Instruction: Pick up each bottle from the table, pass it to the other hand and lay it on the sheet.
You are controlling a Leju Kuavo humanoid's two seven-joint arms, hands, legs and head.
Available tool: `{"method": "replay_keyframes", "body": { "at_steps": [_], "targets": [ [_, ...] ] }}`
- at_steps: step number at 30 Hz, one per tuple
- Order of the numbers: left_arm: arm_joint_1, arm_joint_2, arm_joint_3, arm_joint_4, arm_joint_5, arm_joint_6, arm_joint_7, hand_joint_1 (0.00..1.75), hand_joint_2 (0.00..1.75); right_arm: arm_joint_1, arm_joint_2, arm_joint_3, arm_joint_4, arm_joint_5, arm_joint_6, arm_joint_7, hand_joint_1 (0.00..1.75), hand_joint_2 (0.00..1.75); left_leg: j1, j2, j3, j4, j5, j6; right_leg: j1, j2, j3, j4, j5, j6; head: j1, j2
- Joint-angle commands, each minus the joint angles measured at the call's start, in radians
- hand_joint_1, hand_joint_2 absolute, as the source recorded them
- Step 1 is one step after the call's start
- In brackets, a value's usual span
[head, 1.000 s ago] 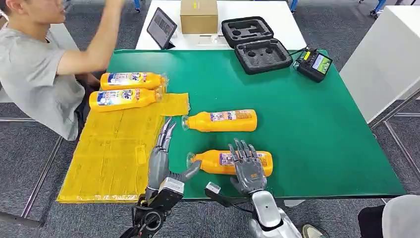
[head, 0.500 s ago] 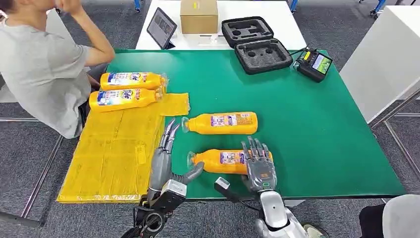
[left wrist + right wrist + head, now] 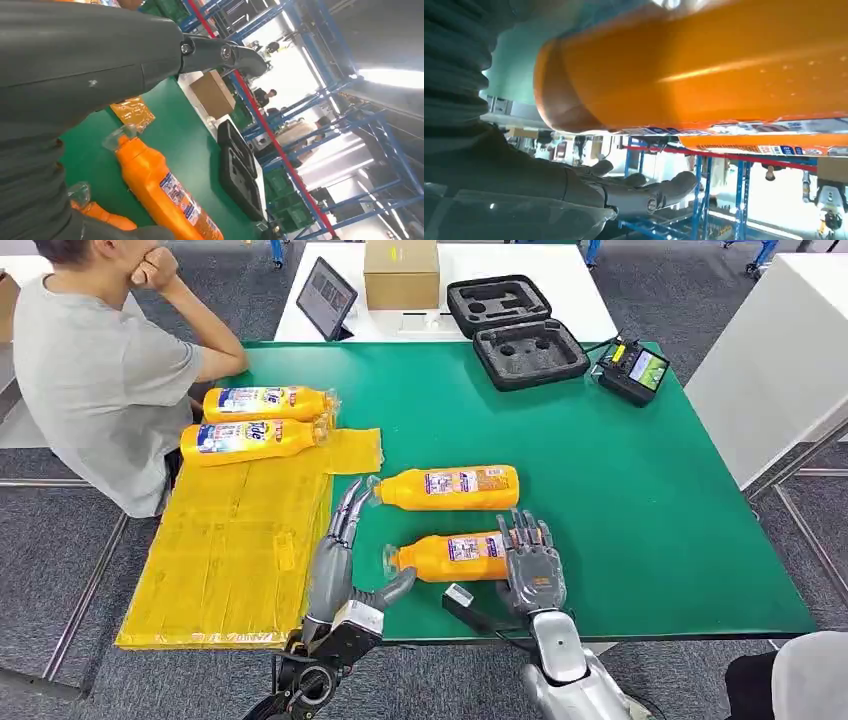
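Note:
Two orange bottles lie on their sides on the green table (image 3: 620, 500), caps pointing left. Over the base end of the near bottle (image 3: 450, 556) (image 3: 704, 75) spreads my right hand (image 3: 530, 565), its fingers (image 3: 634, 192) straight and not wrapped around it. My left hand (image 3: 340, 560) (image 3: 75, 75) is open at the table's front edge, fingers straight toward the cap of the far bottle (image 3: 450, 487) (image 3: 160, 190), thumb near the near bottle's cap (image 3: 97, 212). On the yellow sheet (image 3: 230, 550) at the left lie two more bottles (image 3: 265, 402) (image 3: 250, 438).
A person (image 3: 100, 380) sits at the table's left side, beside the sheet's far end. At the back stand a tablet (image 3: 326, 296), a cardboard box (image 3: 401, 272), a black foam case (image 3: 515, 330) and a controller (image 3: 633, 370). Bare green table stretches to the right.
My right hand has moved forward and right onto the near bottle's base, and that bottle has shifted slightly away from me. My left hand has shifted a little to the right. The person lowered an arm.

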Motion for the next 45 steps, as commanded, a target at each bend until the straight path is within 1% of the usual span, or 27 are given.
{"method": "replay_keyframes", "body": {
  "at_steps": [1, 7, 8, 9, 10, 12, 14, 15, 16, 17, 19, 21, 23, 25, 26, 28, 29, 30, 31, 32, 33, 34, 35, 38, 40, 43, 45],
  "targets": [
    [-0.056, 0.015, -0.036, 0.094, 0.01, -0.002, 0.003, 0.0, 1.75, -0.022, 0.027, -0.103, 0.184, -0.073, 0.054, -0.092, 0.0, 1.75, 0.002, -0.002, 0.005, -0.002, -0.001, -0.002, 0.002, -0.001, 0.006, -0.002, -0.001, -0.002, 0.0, 0.0],
    [-0.072, 0.012, -0.048, 0.108, 0.018, -0.002, 0.003, 0.0, 1.75, -0.026, 0.027, -0.124, 0.227, -0.101, 0.122, -0.135, 0.0, 1.75, 0.002, -0.002, 0.008, -0.001, 0.0, -0.002, 0.002, -0.001, 0.008, -0.003, 0.0, -0.002, 0.0, 0.0],
    [-0.073, 0.012, -0.05, 0.109, 0.02, -0.002, 0.003, 0.0, 1.75, -0.026, 0.026, -0.128, 0.23, -0.108, 0.129, -0.143, 0.12, 1.75, 0.002, -0.001, 0.01, -0.002, 0.0, -0.002, 0.002, 0.0, 0.009, -0.003, 0.0, -0.002, 0.0, 0.0],
    [-0.073, 0.012, -0.05, 0.11, 0.021, -0.002, 0.003, 0.0, 1.75, -0.026, 0.026, -0.129, 0.228, -0.109, 0.126, -0.145, 0.16, 1.75, 0.002, 0.0, 0.009, -0.001, -0.001, -0.003, 0.002, 0.001, 0.008, -0.002, 0.001, -0.003, 0.0, 0.0],
    [-0.077, 0.011, -0.054, 0.116, 0.025, -0.002, 0.003, 0.0, 1.75, -0.024, 0.027, -0.136, 0.229, -0.12, 0.131, -0.154, 1.4, 1.75, 0.001, 0.0, 0.011, -0.001, -0.001, -0.002, 0.001, 0.001, 0.009, -0.002, 0.001, -0.003, 0.0, 0.0],
    [-0.077, 0.011, -0.054, 0.116, 0.025, -0.002, 0.003, 0.0, 1.75, -0.024, 0.027, -0.136, 0.229, -0.12, 0.131, -0.154, 1.4, 1.75, 0.002, 0.0, 0.012, -0.001, -0.001, -0.002, 0.002, 0.002, 0.008, -0.002, 0.001, -0.003, 0.0, 0.0],
    [-0.08, 0.011, -0.059, 0.117, 0.028, -0.002, 0.003, 0.0, 1.75, -0.02, 0.027, -0.142, 0.227, -0.124, 0.151, -0.162, 1.52, 1.75, 0.001, 0.001, 0.013, -0.001, -0.004, -0.004, 0.002, 0.002, 0.006, -0.002, 0.0, -0.003, 0.0, 0.0],
    [-0.08, 0.011, -0.059, 0.117, 0.028, -0.002, 0.003, 0.0, 1.75, -0.02, 0.027, -0.142, 0.227, -0.124, 0.151, -0.162, 1.52, 1.75, 0.002, 0.001, 0.014, -0.001, -0.003, -0.004, 0.002, 0.003, 0.006, -0.002, 0.0, -0.003, 0.0, 0.0],
    [-0.082, 0.012, -0.06, 0.118, 0.03, -0.002, 0.003, 0.0, 1.75, -0.02, 0.027, -0.144, 0.227, -0.126, 0.155, -0.164, 1.59, 1.75, 0.002, 0.002, 0.014, -0.001, -0.004, -0.003, 0.002, 0.003, 0.006, -0.003, -0.001, -0.004, 0.0, 0.0],
    [-0.082, 0.012, -0.06, 0.118, 0.03, -0.002, 0.003, 0.0, 1.75, -0.02, 0.027, -0.144, 0.227, -0.126, 0.155, -0.164, 1.48, 1.75, 0.002, 0.003, 0.015, -0.001, -0.004, -0.002, 0.002, 0.003, 0.006, -0.002, -0.001, -0.004, 0.0, 0.0],
    [-0.085, 0.013, -0.067, 0.121, 0.036, -0.002, 0.003, 0.0, 1.75, -0.02, 0.024, -0.148, 0.23, -0.129, 0.162, -0.165, 1.43, 1.75, 0.002, 0.002, 0.016, -0.002, -0.004, -0.002, 0.002, 0.002, 0.005, -0.003, -0.002, -0.004, 0.0, 0.0],
    [-0.087, 0.013, -0.071, 0.122, 0.041, -0.002, 0.003, 0.0, 1.75, -0.021, 0.022, -0.15, 0.233, -0.13, 0.166, -0.165, 1.43, 1.75, 0.001, 0.003, 0.017, -0.002, -0.004, 0.0, 0.001, 0.003, 0.007, -0.002, -0.001, -0.002, 0.0, 0.0],
    [-0.091, 0.012, -0.071, 0.126, 0.046, -0.002, 0.003, 0.0, 1.75, -0.022, 0.018, -0.15, 0.236, -0.128, 0.17, -0.165, 1.34, 1.75, 0.002, 0.003, 0.017, -0.002, -0.004, -0.001, 0.002, 0.003, 0.012, -0.003, -0.001, -0.002, 0.0, 0.0],
    [-0.093, 0.013, -0.071, 0.126, 0.047, -0.002, 0.003, 0.0, 1.75, -0.023, 0.017, -0.15, 0.239, -0.125, 0.17, -0.164, 1.33, 1.75, 0.002, 0.002, 0.018, -0.002, -0.004, -0.001, 0.002, 0.002, 0.017, -0.004, -0.002, -0.002, 0.0, 0.0],
    [-0.094, 0.011, -0.069, 0.124, 0.048, -0.002, 0.003, 0.0, 1.75, -0.026, 0.017, -0.153, 0.245, -0.125, 0.177, -0.164, 1.38, 1.75, 0.002, 0.002, 0.019, -0.002, -0.004, -0.001, 0.002, 0.002, 0.017, -0.004, -0.001, -0.002, 0.0, 0.0],
    [-0.095, 0.01, -0.068, 0.124, 0.048, -0.002, 0.003, 0.0, 1.75, -0.031, 0.014, -0.153, 0.254, -0.12, 0.179, -0.162, 1.36, 1.75, 0.002, 0.001, 0.018, -0.002, -0.004, -0.001, 0.002, 0.002, 0.017, -0.003, -0.001, -0.002, 0.0, 0.0],
    [-0.095, 0.01, -0.068, 0.124, 0.048, -0.002, 0.003, 0.0, 1.75, -0.031, 0.014, -0.153, 0.254, -0.12, 0.179, -0.162, 1.06, 1.75, 0.002, 0.002, 0.018, -0.001, -0.004, 0.0, 0.002, 0.002, 0.016, -0.003, -0.002, -0.001, 0.0, 0.0],
    [-0.093, 0.007, -0.062, 0.124, 0.047, -0.002, 0.003, 0.0, 1.75, -0.034, 0.015, -0.155, 0.26, -0.121, 0.179, -0.163, 1.06, 1.75, 0.001, 0.003, 0.018, -0.001, -0.004, 0.0, 0.001, 0.003, 0.016, -0.003, -0.002, -0.001, 0.0, 0.0],
    [-0.09, 0.007, -0.061, 0.122, 0.045, -0.002, 0.003, 0.0, 1.75, -0.036, 0.016, -0.154, 0.264, -0.118, 0.177, -0.162, 0.37, 1.75, 0.002, 0.001, 0.017, -0.002, -0.004, -0.001, 0.002, 0.002, 0.016, -0.004, -0.001, -0.002, 0.0, 0.0],
    [-0.089, 0.007, -0.061, 0.122, 0.044, -0.002, 0.003, 0.0, 1.75, -0.036, 0.016, -0.154, 0.265, -0.117, 0.175, -0.162, 0.16, 1.75, 0.002, 0.002, 0.017, -0.001, -0.004, 0.0, 0.002, 0.002, 0.016, -0.003, -0.001, -0.002, 0.0, 0.0],
    [-0.088, 0.006, -0.064, 0.122, 0.046, -0.002, 0.003, 0.0, 1.75, -0.036, 0.017, -0.156, 0.267, -0.119, 0.173, -0.161, 0.16, 1.75, 0.002, 0.002, 0.018, -0.001, -0.004, 0.0, 0.002, 0.003, 0.015, -0.003, -0.002, -0.002, 0.0, 0.0],
    [-0.088, 0.006, -0.064, 0.122, 0.046, -0.002, 0.003, 0.0, 1.75, -0.036, 0.017, -0.156, 0.267, -0.119, 0.173, -0.161, 0.05, 1.75, 0.001, 0.003, 0.018, -0.001, -0.005, 0.0, 0.001, 0.003, 0.014, -0.003, -0.002, -0.001, 0.0, 0.0],
    [-0.085, 0.005, -0.065, 0.12, 0.044, -0.002, 0.003, 0.0, 1.75, -0.034, 0.015, -0.152, 0.269, -0.109, 0.158, -0.158, 0.0, 1.75, 0.002, 0.002, 0.018, -0.001, -0.004, 0.0, 0.002, 0.002, 0.013, -0.003, -0.001, -0.002, 0.0, 0.0],
    [-0.093, 0.0, -0.083, 0.133, 0.051, -0.002, 0.003, 0.0, 1.75, -0.028, 0.017, -0.156, 0.277, -0.099, 0.138, -0.142, 0.0, 1.75, 0.002, 0.002, 0.018, -0.002, -0.005, 0.0, 0.002, 0.003, 0.016, -0.004, -0.001, -0.002, 0.0, 0.0],
    [-0.093, 0.0, -0.083, 0.133, 0.051, -0.002, 0.003, 0.0, 1.75, -0.028, 0.017, -0.156, 0.277, -0.099, 0.138, -0.142, 0.0, 1.75, 0.001, 0.004, 0.021, -0.001, -0.006, 0.0, 0.001, 0.003, 0.009, -0.003, -0.003, -0.001, 0.0, 0.0],
    [-0.106, -0.003, -0.097, 0.149, 0.061, -0.002, 0.003, 0.0, 1.75, -0.015, 0.016, -0.16, 0.271, -0.093, 0.13, -0.139, 0.0, 1.75, 0.002, 0.001, 0.02, -0.002, -0.006, -0.001, 0.002, 0.001, 0.009, -0.004, -0.003, -0.003, 0.0, 0.0],
    [-0.109, -0.004, -0.101, 0.152, 0.063, -0.002, 0.003, 0.0, 1.75, -0.013, 0.017, -0.16, 0.27, -0.091, 0.13, -0.138, 0.0, 1.75, 0.002, 0.002, 0.021, -0.002, -0.006, 0.0, 0.002, 0.002, 0.01, -0.004, -0.003, -0.002, 0.0, 0.0]
  ]
}}
